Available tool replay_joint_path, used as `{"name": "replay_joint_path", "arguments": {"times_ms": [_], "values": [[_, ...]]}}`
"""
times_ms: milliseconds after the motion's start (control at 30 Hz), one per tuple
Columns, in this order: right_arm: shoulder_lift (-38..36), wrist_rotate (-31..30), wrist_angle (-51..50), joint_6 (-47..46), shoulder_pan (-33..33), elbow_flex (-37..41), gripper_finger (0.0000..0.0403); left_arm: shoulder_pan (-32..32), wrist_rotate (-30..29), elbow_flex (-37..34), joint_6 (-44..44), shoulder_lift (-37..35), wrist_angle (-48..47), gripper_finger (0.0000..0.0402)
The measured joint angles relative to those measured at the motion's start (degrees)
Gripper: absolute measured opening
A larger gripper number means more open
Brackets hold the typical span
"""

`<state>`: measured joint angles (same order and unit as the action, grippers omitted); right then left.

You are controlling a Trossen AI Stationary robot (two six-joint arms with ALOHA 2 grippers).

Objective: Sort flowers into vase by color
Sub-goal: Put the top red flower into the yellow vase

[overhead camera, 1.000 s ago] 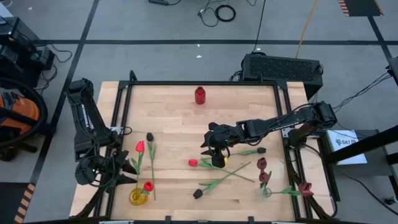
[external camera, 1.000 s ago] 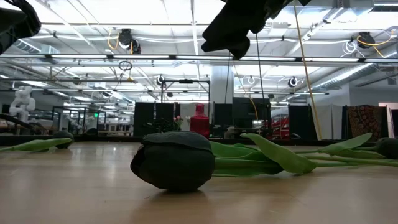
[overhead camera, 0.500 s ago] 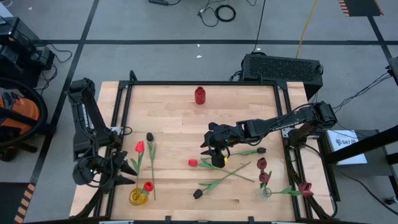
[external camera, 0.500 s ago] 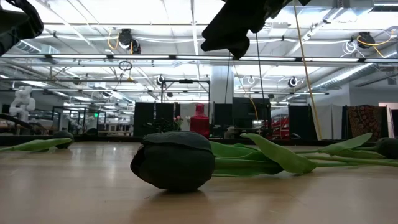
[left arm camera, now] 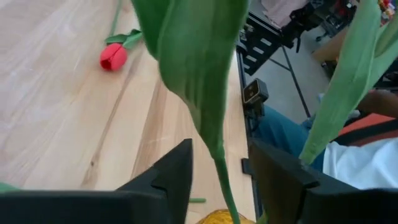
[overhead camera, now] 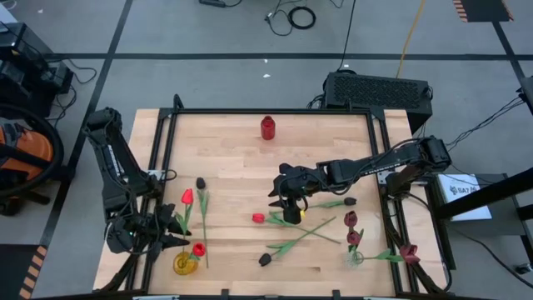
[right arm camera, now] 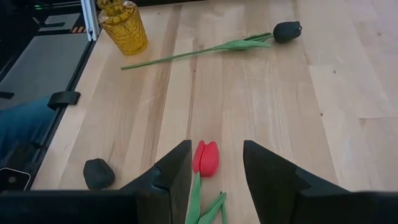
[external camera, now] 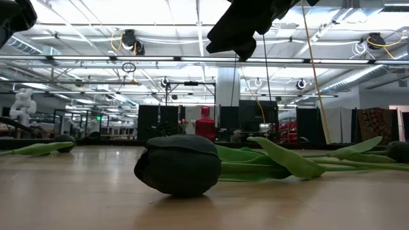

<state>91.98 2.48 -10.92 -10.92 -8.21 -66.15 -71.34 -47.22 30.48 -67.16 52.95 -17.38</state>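
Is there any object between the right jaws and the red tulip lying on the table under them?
Nothing visible. The red tulip lies in the open gap ahead of the right gripper, with bare table around its head.

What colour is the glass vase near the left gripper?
Yellow vase; it shows best in the right wrist view.

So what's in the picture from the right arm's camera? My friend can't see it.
The right hand hangs open over a red tulip lying on a wooden table. Farther off lie a black tulip with a long green stem, a yellow glass vase and the black head of another tulip.
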Motion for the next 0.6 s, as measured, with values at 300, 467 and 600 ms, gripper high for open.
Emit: {"name": "replay_joint_path", "arguments": {"times_ms": [300,467,600], "values": [[0.0,0.0,0.0,0.0,0.0,0.0,0.0137,-2.2,-0.3,0.0,3.2,0.3,3.7,0.0014],[0.0,0.0,0.0,0.0,0.0,0.0,0.0137,-4.3,-3.8,0.0,5.3,1.5,4.0,0.0013],[0.0,0.0,0.0,0.0,0.0,0.0,0.0137,-5.0,-3.9,0.0,7.7,3.9,5.3,0.0013]]}}
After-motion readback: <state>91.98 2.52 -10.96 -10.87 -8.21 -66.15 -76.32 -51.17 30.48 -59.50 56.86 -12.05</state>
